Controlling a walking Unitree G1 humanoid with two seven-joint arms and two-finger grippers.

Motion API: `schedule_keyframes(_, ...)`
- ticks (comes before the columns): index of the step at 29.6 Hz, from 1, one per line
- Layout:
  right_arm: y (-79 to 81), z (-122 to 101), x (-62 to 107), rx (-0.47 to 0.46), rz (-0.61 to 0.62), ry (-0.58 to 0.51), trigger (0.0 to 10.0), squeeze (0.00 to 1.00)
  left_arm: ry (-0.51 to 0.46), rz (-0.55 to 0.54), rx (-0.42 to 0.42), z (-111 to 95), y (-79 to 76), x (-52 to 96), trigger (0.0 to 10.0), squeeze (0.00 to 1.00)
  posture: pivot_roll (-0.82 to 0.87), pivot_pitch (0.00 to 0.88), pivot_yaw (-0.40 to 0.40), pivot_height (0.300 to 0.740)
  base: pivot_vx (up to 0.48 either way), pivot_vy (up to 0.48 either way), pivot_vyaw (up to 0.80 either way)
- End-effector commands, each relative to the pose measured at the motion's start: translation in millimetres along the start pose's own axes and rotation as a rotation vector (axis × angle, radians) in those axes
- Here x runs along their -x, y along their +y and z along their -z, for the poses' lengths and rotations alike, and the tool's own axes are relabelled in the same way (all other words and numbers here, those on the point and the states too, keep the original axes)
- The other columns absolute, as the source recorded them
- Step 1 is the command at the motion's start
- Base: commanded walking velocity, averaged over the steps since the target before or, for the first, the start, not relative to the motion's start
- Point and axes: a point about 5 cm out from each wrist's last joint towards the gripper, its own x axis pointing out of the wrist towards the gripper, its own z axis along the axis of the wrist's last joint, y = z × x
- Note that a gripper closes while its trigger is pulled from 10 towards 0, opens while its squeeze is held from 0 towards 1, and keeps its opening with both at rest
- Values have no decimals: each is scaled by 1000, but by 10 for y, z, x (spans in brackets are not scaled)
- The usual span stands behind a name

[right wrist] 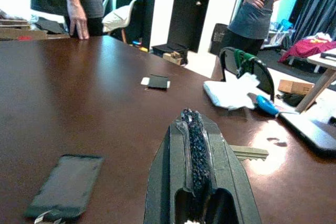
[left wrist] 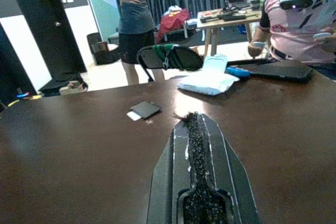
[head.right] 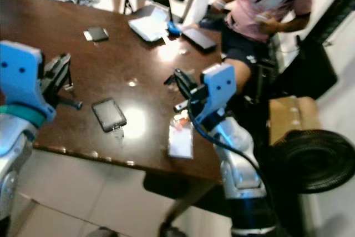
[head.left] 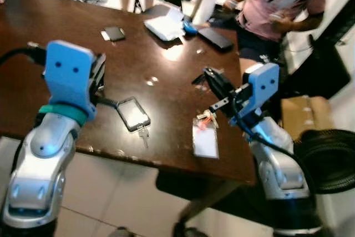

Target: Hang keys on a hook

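Closed black fingers point(right wrist: 195, 145) above brown table point(right wrist: 79, 93), key point(right wrist: 250, 153) just beyond.

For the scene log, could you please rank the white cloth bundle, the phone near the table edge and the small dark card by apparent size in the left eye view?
1. White cloth bundle
2. Phone, nearer the camera, so unsure
3. Small dark card

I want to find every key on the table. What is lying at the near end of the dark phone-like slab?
A small silver key lies on the table at the dark slab, pointing toward the near edge. Whether a ring joins them is too blurred to tell.
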Motion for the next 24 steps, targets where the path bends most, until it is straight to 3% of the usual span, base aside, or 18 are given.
schedule_keyframes(1, -8, 30, 16, 4, 0, 11, 10000, 0, 1, 5, 3, 13, -12, 7, 10000, 0, 101, 0, -32, 740, -382, 0, 0)
schedule_keyframes(7, -9, 19, 0, -62, 20, -5, 10000, 0, -3, 6, 1, 13, -14, -7, 10000, 0, 104, 0, -28, 740, -381, 0, 0)
schedule_keyframes(12, 14, 25, -27, -44, 4, 2, 10000, 0, -4, 3, -2, 13, -8, -10, 10000, 0, 109, 0, -28, 740, -382, 0, 0)
schedule_keyframes(16, 30, 29, -39, -29, -7, 4, 10000, 0, -5, 2, -6, 11, -7, -12, 10000, 0, 111, 0, -28, 740, 0, 0, 0)
schedule_keyframes(24, 50, -79, -104, -22, -17, -52, 10000, 0, -6, 16, -21, -17, -75, -46, 10000, 0, 113, 1, -27, 740, 0, 0, 800)
